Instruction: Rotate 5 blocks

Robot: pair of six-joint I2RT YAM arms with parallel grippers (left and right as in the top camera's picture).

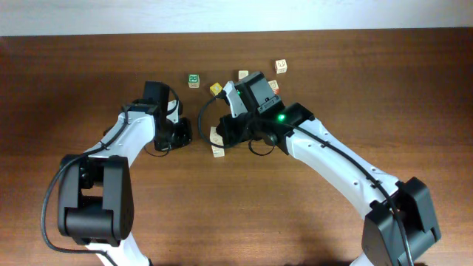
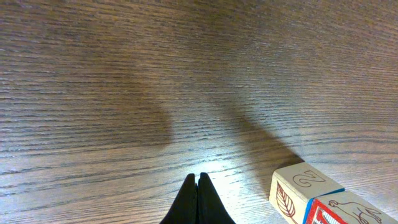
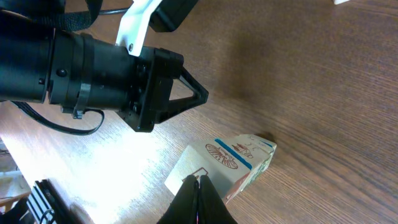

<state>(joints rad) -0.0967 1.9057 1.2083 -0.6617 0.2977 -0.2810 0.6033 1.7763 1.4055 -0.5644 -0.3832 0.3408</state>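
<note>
Now, on the left, our left gripper (image 2: 198, 198) is shut on nothing, with its tips over the bare brown wooden table (image 2: 124, 93). The small pale wooden cube with blue print (image 3: 231, 158) lies to its right, apart from it. Our right gripper (image 3: 198, 194), also closed and empty, hovers above this cube with its tips, so we judge that the right arm is nearer for the turn.
</note>
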